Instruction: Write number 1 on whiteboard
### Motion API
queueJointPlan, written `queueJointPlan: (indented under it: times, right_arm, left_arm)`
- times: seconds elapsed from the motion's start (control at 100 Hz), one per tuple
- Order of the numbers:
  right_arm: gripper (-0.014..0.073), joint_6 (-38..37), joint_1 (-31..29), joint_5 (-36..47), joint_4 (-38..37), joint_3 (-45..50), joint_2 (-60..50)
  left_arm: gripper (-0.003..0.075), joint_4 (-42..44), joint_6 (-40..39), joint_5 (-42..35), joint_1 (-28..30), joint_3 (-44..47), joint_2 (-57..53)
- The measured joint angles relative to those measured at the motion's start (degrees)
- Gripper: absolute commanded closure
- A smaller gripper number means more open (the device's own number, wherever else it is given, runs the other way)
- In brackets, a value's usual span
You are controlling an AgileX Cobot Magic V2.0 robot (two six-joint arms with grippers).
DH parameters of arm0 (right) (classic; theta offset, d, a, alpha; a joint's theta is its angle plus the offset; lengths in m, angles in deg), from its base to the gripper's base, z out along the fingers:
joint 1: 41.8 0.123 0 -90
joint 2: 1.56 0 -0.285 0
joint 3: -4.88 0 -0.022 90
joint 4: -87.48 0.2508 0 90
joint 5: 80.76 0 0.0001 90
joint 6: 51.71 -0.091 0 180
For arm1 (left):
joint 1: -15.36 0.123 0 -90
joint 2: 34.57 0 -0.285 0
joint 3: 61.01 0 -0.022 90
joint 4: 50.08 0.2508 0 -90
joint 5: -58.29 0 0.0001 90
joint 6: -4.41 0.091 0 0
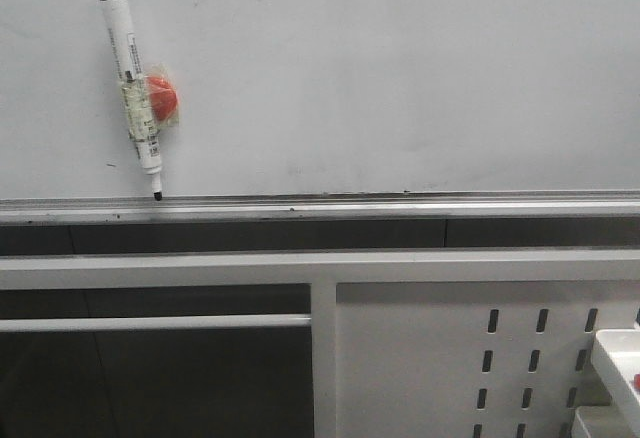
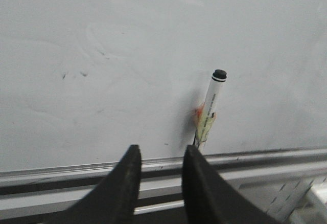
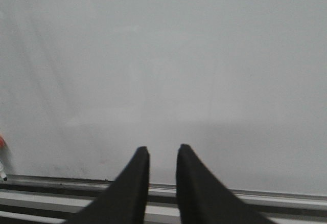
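Note:
The whiteboard point(image 1: 400, 68) fills the upper front view, with its silver rail point(image 1: 400, 204) along the bottom edge. No number 1 stroke shows on it, only faint smudges point(image 2: 82, 73). A white marker pen point(image 1: 133, 83) with a red ball point(image 1: 163, 98) taped on stands against the board at the left, black tip down on the rail. It also shows in the left wrist view point(image 2: 209, 109). My left gripper point(image 2: 162, 150) is open and empty. My right gripper point(image 3: 162, 150) is open and empty, facing bare board point(image 3: 179, 55). Neither gripper shows in the front view.
Below the rail is a white frame bar point(image 1: 200, 268) and a white metal panel with slotted holes point(image 1: 420, 358). A white box-like object point(image 1: 620, 363) sits at the lower right corner. Dark gaps lie under the bar at the left.

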Motion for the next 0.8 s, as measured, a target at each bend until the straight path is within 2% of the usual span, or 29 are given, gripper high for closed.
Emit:
queueJointPlan:
  times: [0.05,0.17,0.36,0.45,0.57,0.71,0.8]
  right_arm:
    - [0.0275,0.5,0.0,-0.2,-0.3,-1.4,2.6]
    - [0.0266,1.2,0.0,-0.2,-0.6,-3.0,8.7]
    - [0.0266,1.3,0.0,0.4,-0.6,-3.6,13.5]
    - [0.0266,1.3,0.0,1.2,-0.6,-3.6,13.6]
    - [0.0266,1.4,0.9,1.5,-0.6,-3.7,13.6]
    - [0.0266,1.4,1.5,1.5,-0.6,-3.7,13.6]
    - [0.0266,1.4,1.5,1.5,-0.6,-3.7,13.6]
  left_arm:
    - [0.0308,0.6,3.2,1.2,0.0,-2.4,4.7]
    - [0.031,-0.9,8.5,2.0,-1.5,-5.1,15.0]
    - [0.0312,-4.5,11.9,-2.8,-10.8,-5.0,26.1]
    - [0.0312,-5.0,12.3,-9.3,-17.0,-4.7,29.7]
    - [0.0311,-5.8,12.3,-21.1,-28.5,-4.5,34.4]
    - [0.0311,-8.5,12.4,-37.8,-42.0,-4.5,41.7]
    - [0.0311,-12.9,12.4,-49.1,-48.6,-4.5,47.0]
